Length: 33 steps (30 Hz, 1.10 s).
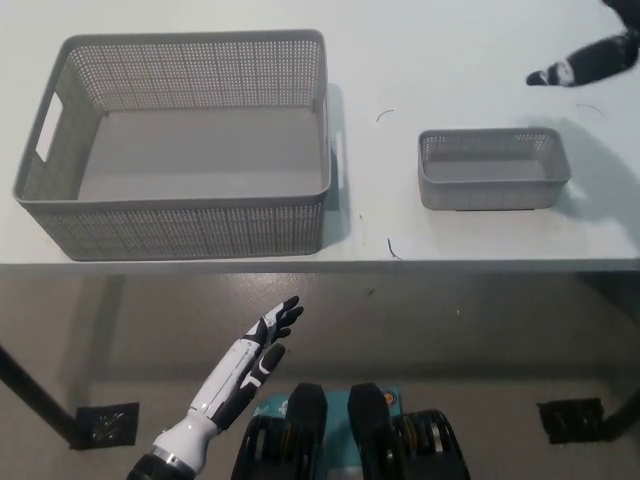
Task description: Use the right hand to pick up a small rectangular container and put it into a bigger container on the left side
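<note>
While empty, small container (494,170) below-left of right robot hand (592,60)

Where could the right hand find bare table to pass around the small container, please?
Bare table lies behind the small container, where the right hand hovers, and between it and the big container. The front strip is narrow.

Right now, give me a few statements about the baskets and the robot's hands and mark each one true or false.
1. The small basket sits on the table, right of the big basket. True.
2. The right hand is holding the small basket. False: it is above the table beyond the basket, apart from it.
3. The big basket has something in it. False: nothing shows inside.
4. The left hand is below the table edge, fingers apart. True.
5. The two baskets touch. False: bare table lies between them.
</note>
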Each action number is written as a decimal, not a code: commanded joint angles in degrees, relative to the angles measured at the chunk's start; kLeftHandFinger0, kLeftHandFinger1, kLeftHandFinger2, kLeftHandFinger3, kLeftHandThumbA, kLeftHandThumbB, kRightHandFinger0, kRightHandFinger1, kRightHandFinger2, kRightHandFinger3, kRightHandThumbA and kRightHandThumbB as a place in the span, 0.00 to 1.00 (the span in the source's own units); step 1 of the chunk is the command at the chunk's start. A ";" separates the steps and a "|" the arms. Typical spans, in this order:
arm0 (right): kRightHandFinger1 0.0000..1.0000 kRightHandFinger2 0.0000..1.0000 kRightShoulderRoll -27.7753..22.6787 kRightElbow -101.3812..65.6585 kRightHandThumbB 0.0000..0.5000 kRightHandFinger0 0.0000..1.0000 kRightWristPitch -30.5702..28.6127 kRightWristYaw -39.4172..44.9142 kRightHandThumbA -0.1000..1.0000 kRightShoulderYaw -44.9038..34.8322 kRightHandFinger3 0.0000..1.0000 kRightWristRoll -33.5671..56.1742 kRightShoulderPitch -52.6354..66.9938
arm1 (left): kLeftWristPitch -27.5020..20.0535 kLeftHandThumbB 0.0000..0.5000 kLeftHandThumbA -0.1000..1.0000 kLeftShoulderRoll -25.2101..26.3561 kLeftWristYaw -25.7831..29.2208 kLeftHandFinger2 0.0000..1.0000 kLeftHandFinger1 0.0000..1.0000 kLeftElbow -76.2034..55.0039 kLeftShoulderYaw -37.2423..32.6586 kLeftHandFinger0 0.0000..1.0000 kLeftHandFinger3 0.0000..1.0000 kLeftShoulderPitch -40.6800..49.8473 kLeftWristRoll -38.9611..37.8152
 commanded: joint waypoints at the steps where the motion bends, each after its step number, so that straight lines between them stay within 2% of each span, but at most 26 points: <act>1: 1.00 1.00 -0.23 15.63 0.83 1.00 0.75 17.14 1.00 10.86 1.00 -9.52 -18.92 | -2.48 0.89 1.00 1.69 -1.00 1.00 1.00 -1.08 0.27 1.00 1.00 -1.22 0.80; 2: 1.00 1.00 1.26 18.86 0.76 1.00 -0.39 18.10 1.00 12.52 1.00 -9.50 -20.51 | -2.79 0.89 1.00 1.63 -0.61 1.00 1.00 -0.90 0.42 1.00 1.00 -1.20 1.07; 3: 1.00 1.00 2.20 21.14 0.74 1.00 -1.27 18.12 1.00 13.43 1.00 -9.51 -21.49 | -2.94 0.88 1.00 1.59 -0.43 1.00 1.00 -0.85 0.57 1.00 1.00 -1.13 1.02; 4: 1.00 1.00 3.91 25.32 0.77 1.00 -2.51 18.45 1.00 15.70 1.00 -10.81 -23.18 | -3.09 0.88 1.00 1.50 -0.27 1.00 1.00 -0.90 0.67 1.00 1.00 -1.12 0.97; 7: 1.00 1.00 6.77 31.60 0.95 1.00 -3.26 18.30 1.00 20.29 1.00 -13.65 -25.76 | -3.46 0.88 1.00 1.33 -0.08 1.00 1.00 -0.92 0.74 1.00 1.00 -0.91 0.96; 9: 1.00 1.00 8.79 35.08 1.00 1.00 -2.79 17.39 1.00 21.81 1.00 -13.83 -26.65 | -3.76 0.86 1.00 1.27 0.05 1.00 1.00 -0.88 0.84 1.00 1.00 -0.82 0.92; 12: 1.00 1.00 12.23 42.95 0.96 1.00 -5.40 17.12 1.00 23.45 1.00 -12.67 -28.70 | -3.91 0.84 1.00 1.22 0.04 1.00 1.00 -0.91 1.10 1.00 1.00 -0.76 0.54; 15: 1.00 1.00 15.26 48.89 0.79 1.00 -5.91 20.14 1.00 24.61 1.00 -11.99 -30.91 | -3.51 0.83 1.00 1.33 -0.25 1.00 1.00 -1.33 1.25 1.00 1.00 -0.65 0.31; 16: 1.00 1.00 15.86 49.97 0.78 1.00 -5.91 20.18 1.00 24.88 1.00 -12.10 -31.33 | -3.55 0.83 1.00 1.38 -0.39 1.00 1.00 -1.32 1.29 1.00 1.00 -0.65 0.14; 20: 1.00 1.00 17.91 54.61 0.82 1.00 -8.77 20.05 1.00 25.92 1.00 -12.69 -32.76 | -4.13 0.83 1.00 1.39 -0.46 1.00 1.00 -0.99 1.28 1.00 1.00 -0.90 0.34; 23: 1.00 1.00 19.73 57.86 0.87 1.00 -8.42 21.57 1.00 26.55 1.00 -13.43 -33.86 | -3.84 0.82 1.00 1.35 -0.27 1.00 1.00 -1.27 1.25 1.00 1.00 -0.75 0.90; 24: 1.00 1.00 20.61 59.31 0.84 1.00 -8.55 21.40 1.00 26.65 1.00 -13.63 -34.01 | -3.77 0.81 1.00 1.32 -0.40 1.00 1.00 -1.34 1.24 1.00 1.00 -0.67 0.69; 27: 1.00 1.00 21.88 61.24 0.83 1.00 -7.52 20.86 1.00 25.87 1.00 -13.31 -33.83 | -3.73 0.81 1.00 1.35 -0.39 1.00 1.00 -1.58 1.21 1.00 1.00 -0.56 0.87; 29: 1.00 1.00 22.50 62.29 0.88 1.00 -6.68 19.61 1.00 24.91 1.00 -12.99 -33.20 | -3.64 0.81 1.00 1.28 -0.50 1.00 1.00 -1.68 1.24 1.00 1.00 -0.48 0.54; 30: 1.00 1.00 23.00 63.10 0.96 1.00 -4.70 19.25 1.00 24.62 1.00 -12.93 -33.02 | -3.58 0.81 1.00 1.30 -0.59 1.00 1.00 -1.72 1.23 1.00 1.00 -0.41 0.45; 33: 1.00 1.00 23.39 64.07 0.91 1.00 -5.77 17.99 1.00 25.23 1.00 -14.12 -32.32 | -2.50 0.81 1.00 1.41 -0.49 1.00 1.00 -2.44 1.18 1.00 1.00 -0.18 1.10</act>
